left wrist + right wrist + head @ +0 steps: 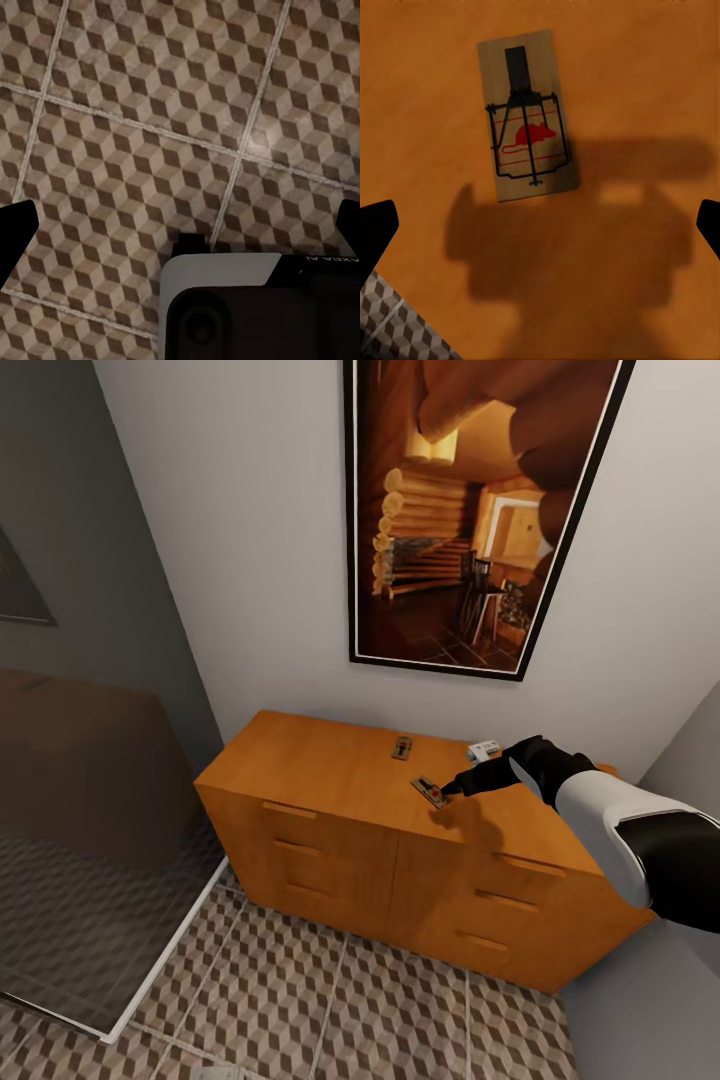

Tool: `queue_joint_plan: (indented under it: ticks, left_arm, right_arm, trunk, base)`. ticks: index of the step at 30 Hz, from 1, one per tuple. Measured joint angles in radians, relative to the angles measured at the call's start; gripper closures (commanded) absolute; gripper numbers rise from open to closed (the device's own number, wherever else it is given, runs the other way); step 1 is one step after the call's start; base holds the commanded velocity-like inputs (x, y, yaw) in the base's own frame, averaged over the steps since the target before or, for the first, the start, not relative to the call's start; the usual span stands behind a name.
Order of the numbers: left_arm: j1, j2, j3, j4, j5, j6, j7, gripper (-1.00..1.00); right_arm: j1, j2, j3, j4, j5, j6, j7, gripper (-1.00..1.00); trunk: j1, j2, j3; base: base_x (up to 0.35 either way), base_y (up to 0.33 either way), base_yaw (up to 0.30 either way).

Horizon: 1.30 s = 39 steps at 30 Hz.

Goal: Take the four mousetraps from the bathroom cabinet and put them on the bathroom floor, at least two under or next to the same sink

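The orange-brown cabinet point(330, 770) stands against the white wall, and two mousetraps lie on its flat top. One mousetrap point(402, 747) is near the back. The other mousetrap point(431, 792) lies closer to the front edge, and my right gripper point(452, 788) hovers just beside and above it. In the right wrist view this mousetrap point(526, 126), a wooden board with a black wire frame and a red mouse print, lies on the cabinet top point(645, 75) ahead of the open right gripper point(540, 229). My left gripper point(180, 225) is open and empty above the bathroom floor point(150, 112).
A small pale object point(483, 749) sits on the cabinet top behind my right arm. A large framed picture point(470, 510) hangs above. A glass shower screen point(90, 810) stands at the left, a grey wall point(650, 1000) close at the right. Patterned floor tiles point(350, 1010) lie before the cabinet.
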Motion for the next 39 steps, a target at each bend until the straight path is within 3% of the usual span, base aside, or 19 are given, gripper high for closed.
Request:
queue_joint_plan:
  ticks: [39]
  left_arm:
    - [0.000, 0.000, 0.000, 0.000, 0.000, 0.000, 0.000, -1.00]
  right_arm:
    - [0.000, 0.002, 0.000, 0.009, 0.000, 0.000, 0.000, -1.00]
  trunk:
    - [0.000, 0.000, 0.000]
  base:
    - [0.017, 0.000, 0.000]
